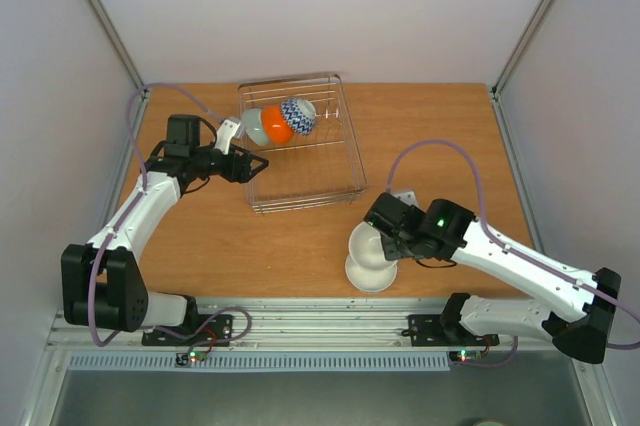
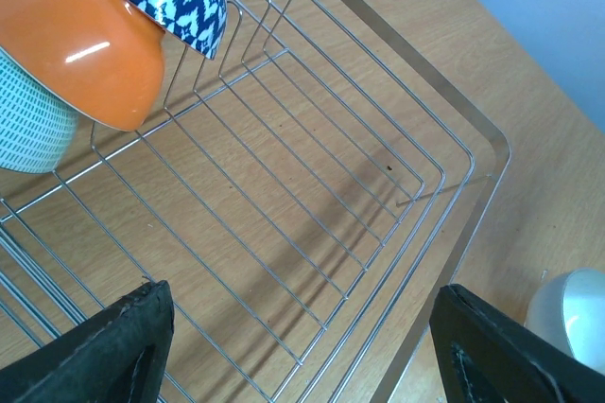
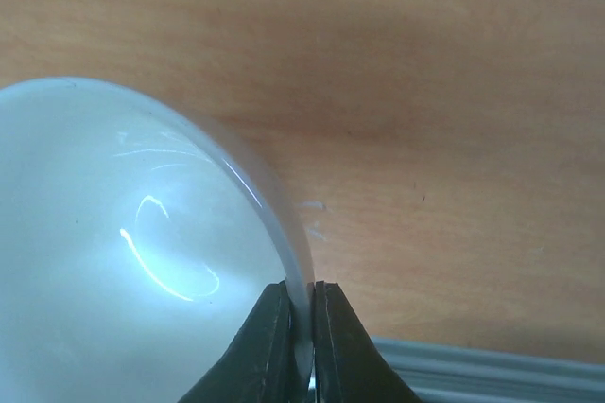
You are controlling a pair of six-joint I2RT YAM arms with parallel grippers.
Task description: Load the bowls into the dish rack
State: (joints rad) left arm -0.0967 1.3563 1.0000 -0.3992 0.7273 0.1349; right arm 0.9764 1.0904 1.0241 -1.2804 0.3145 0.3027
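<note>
Top external view: the left gripper [image 1: 255, 162] is held just beside the left wall of the dish rack [image 1: 345, 146]. Its fingers [image 2: 104, 351] are spread wide and nothing is gripped between them. The rack is set on the table [image 1: 200, 236] in the far middle. Its slightly longer axis runs from near to far, with the near end swung a little to the right.

Three bowls are stood on edge in the far part of the rack, packed in a row that runs across it. From left to right these are a pale blue-green bowl [image 1: 254, 126], an orange bowl [image 1: 277, 124] and a blue-and-white zigzag bowl [image 1: 299, 115], each touching the next.

Two more bowls are seen outside the rack, near the front edge on the right. A white bowl [image 1: 362, 244] is tilted up, and a second white bowl [image 1: 372, 276] lies mouth-up just nearer the edge, overlapped by the first in this view. Five bowls are counted in all.

The right gripper [image 1: 388, 246] is pinched onto the tilted bowl. In the right wrist view its two fingers [image 3: 269, 346] are pressed together with only the thin rim between them.
</note>
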